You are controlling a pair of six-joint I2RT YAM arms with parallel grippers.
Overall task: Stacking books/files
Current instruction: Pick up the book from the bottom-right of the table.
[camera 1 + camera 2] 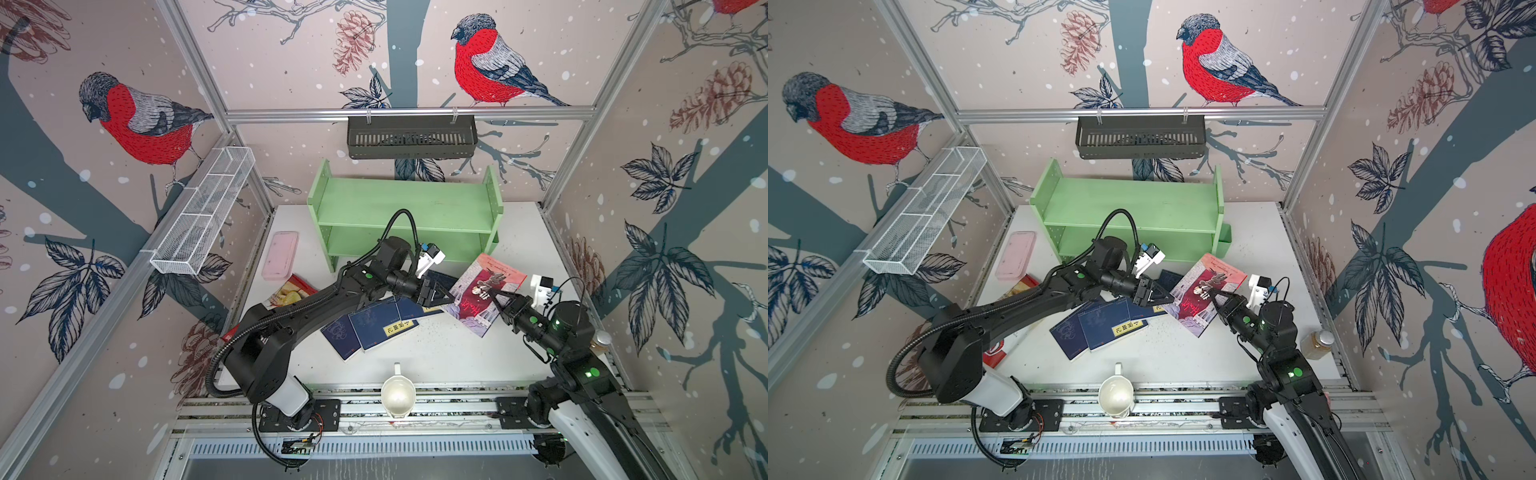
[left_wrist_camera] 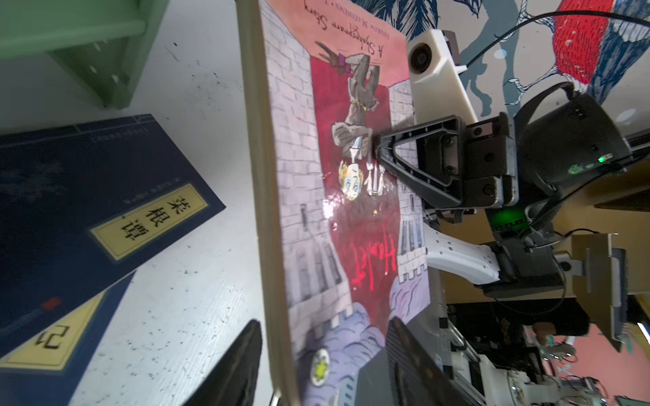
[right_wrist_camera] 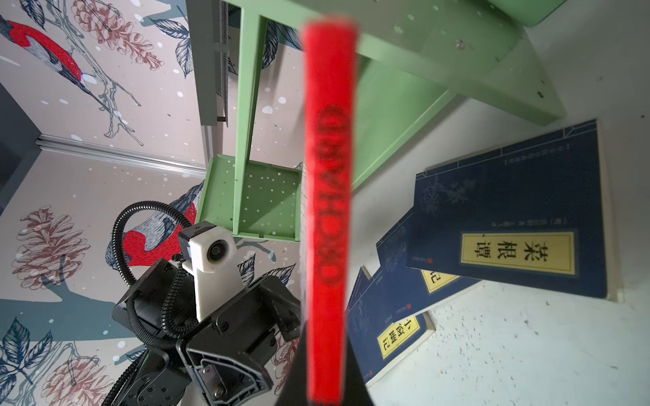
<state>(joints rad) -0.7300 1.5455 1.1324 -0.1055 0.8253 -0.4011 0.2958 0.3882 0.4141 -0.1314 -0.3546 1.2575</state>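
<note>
White table (image 1: 436, 357), green shelf (image 1: 405, 216) standing at its back. Four navy books (image 1: 376, 328) lie mid-table in a loose overlapping fan, yellow labels up. Pink-and-red book (image 1: 478, 286) sits just right of the fan, held tilted, with its red spine towards the right wrist camera. Right gripper (image 1: 491, 294): jaws pressed together, pinching this book through its cover. Left gripper (image 1: 451, 300): jaws spread, fingers (image 2: 239, 365) either side of the book's near corner, not clamping it.
</note>
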